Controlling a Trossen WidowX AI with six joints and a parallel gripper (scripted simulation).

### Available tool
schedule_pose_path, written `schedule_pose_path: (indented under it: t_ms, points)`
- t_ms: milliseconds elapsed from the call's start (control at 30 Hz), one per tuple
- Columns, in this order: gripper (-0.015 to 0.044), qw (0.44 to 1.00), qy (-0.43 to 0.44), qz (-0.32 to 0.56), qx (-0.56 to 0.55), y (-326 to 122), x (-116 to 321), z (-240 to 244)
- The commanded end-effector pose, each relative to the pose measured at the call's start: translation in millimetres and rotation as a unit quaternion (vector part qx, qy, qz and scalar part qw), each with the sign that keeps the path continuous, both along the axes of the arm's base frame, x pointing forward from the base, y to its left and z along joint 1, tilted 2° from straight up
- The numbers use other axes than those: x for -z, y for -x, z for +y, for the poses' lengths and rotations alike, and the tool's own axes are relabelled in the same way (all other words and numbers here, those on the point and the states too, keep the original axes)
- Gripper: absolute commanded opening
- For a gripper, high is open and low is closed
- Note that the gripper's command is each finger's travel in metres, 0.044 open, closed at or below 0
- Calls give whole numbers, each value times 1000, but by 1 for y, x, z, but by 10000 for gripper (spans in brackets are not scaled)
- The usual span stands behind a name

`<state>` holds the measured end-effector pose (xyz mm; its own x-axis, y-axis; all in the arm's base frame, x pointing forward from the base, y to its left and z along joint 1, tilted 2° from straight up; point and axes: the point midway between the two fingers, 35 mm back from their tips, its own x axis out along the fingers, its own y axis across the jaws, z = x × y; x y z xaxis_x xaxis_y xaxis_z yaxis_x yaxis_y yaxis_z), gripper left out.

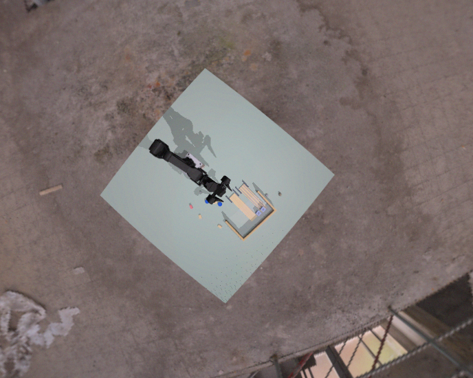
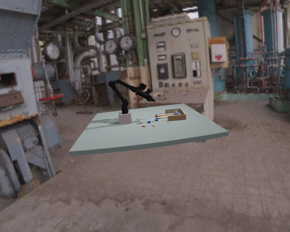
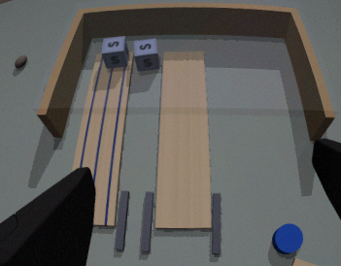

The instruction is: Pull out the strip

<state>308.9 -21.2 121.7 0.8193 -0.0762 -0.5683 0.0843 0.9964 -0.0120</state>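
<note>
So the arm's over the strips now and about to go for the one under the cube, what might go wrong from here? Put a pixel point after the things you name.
Pulling the striped strip (image 3: 104, 121) could drag or tip the cube resting on it (image 3: 115, 51). The second cube (image 3: 147, 54) sits right beside it and also shows an S, so the gripper (image 1: 220, 199) (image 2: 154, 101) might later knock or grab that one instead. A dark bar (image 3: 122, 220) stands close along the strip's near end, so an opened finger may catch it on the way down.

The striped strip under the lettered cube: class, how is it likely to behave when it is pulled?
The striped strip looks thin, straight and flat, so it is probably stiff and would likely slide without bending. The lettered cube sits on its far end, so it may drag along or tip off.
</note>
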Motion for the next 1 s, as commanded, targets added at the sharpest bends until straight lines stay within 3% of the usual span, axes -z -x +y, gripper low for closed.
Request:
schedule_pose_path:
  t_ms: [0, 500, 967]
  points:
    - [400, 1000, 9, -3, 1, 2, -1, -3]
    - [400, 1000, 9, -3, 1, 2, -1, -3]
    - [32, 967, -66, 247, 13, -68, 39, 48]
